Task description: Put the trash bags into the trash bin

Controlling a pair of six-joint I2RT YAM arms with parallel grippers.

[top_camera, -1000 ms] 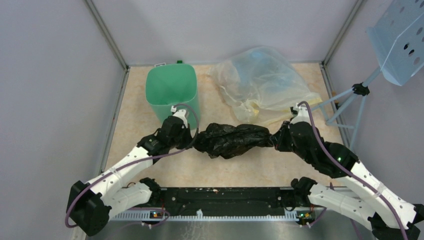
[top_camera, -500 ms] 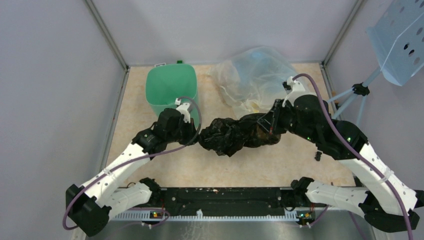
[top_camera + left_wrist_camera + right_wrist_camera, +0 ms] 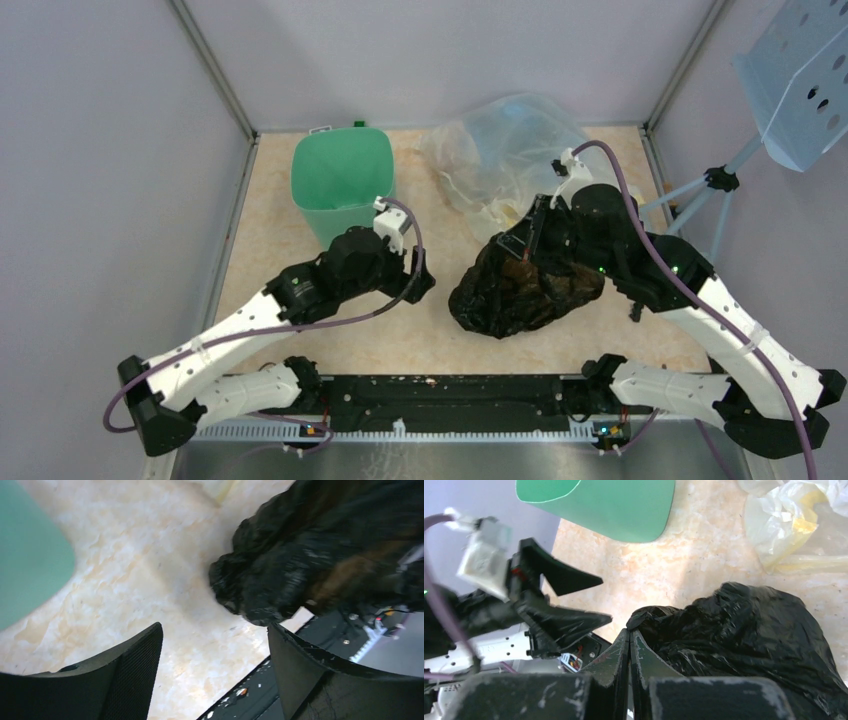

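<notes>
From above, the right claw (image 3: 517, 248) is pinched shut on the top of the shiny, crinkly black plastic bag (image 3: 525, 290). The bag hangs down from it in one lump, over the pale stone-look table (image 3: 420, 340). I cannot tell if its bottom touches the table. I think it is held high like this so it can be carried over a rim. The left claw (image 3: 422, 284) is wide open with nothing in it, just beside the bag but not touching it. The mint-green plastic bin with the rounded-square rim (image 3: 320, 215) stands at the back left, behind the left claw and well apart from the bag. Its inside looks plain green, and I see nothing in it. The big see-through yellowish plastic bag (image 3: 510, 150) lies at the back, next to the bin. Something yellow shows through it, but I cannot tell what.

From the left wrist, the two fingers of the left claw (image 3: 215, 630) stand far apart, and only bare table (image 3: 125, 555) shows between them. The black bag (image 3: 310, 555) is up and to the right, past the fingers. A bit of the green bin (image 3: 25, 560) shows at the left edge.

From the right wrist, the right claw (image 3: 630, 632) has its fingers pressed together with a fold of the black bag (image 3: 744, 630) at their tips. The open left claw (image 3: 594, 597) is close by on the left. The green bin (image 3: 614, 505) is farther off at the top, so the bag is not in it yet. The see-through bag (image 3: 794, 525) is at the top right.
</notes>
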